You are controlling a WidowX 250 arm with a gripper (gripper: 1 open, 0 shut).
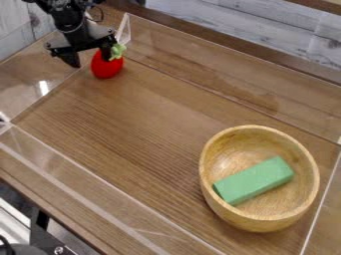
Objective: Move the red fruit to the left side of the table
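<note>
Whitewashed plank wall (pixel 253 20) behind, pale grey-white boards, horizontal grain, seam running across upper right. Clear acrylic panels (pixel 320 214) catch soft reflections of it. Light even, diffuse, no hard shadows. Dark metal frame (pixel 27 231) and cabling at lower left corner, below front edge. Floor not visible.

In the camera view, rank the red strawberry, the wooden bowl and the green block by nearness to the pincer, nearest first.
1. Red strawberry: right beside the open pincer, top left of the table.
2. Wooden bowl: far off at bottom right; its near rim comes first.
3. Green block: lying inside that bowl, a little beyond the near rim.
</note>
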